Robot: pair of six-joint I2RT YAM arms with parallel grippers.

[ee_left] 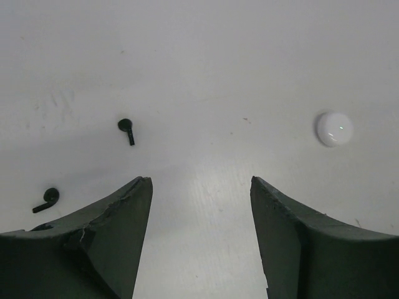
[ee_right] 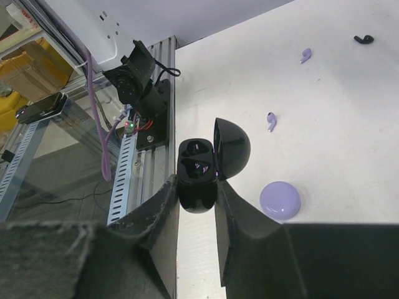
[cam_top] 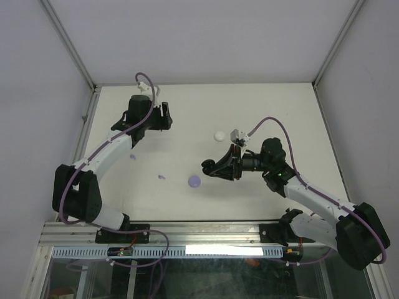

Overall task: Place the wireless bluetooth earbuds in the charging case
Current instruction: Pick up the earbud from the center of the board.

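The black charging case [ee_right: 198, 177] hangs above the table with its lid [ee_right: 232, 148] swung open and both sockets bare. My right gripper [ee_right: 196, 187] is shut on its lower half; from above, that gripper [cam_top: 209, 166] sits mid-table. Two black earbuds [ee_left: 126, 128] [ee_left: 47, 198] lie on the table ahead and to the left of my left gripper [ee_left: 201, 180], which is open and holds nothing. This left gripper [cam_top: 167, 117] is over the back left part of the table. Two lavender earbuds [ee_right: 271, 119] [ee_right: 305, 55] lie beyond the case, and a black earbud [ee_right: 364, 39] lies farther off.
A shut lavender round case [cam_top: 194, 181] lies just right of the held case in the right wrist view [ee_right: 280, 199]. A shut white round case [cam_top: 219, 135] rests behind it, at the right in the left wrist view [ee_left: 334, 128]. White walls enclose the table; an aluminium rail [cam_top: 187, 232] runs along the near edge.
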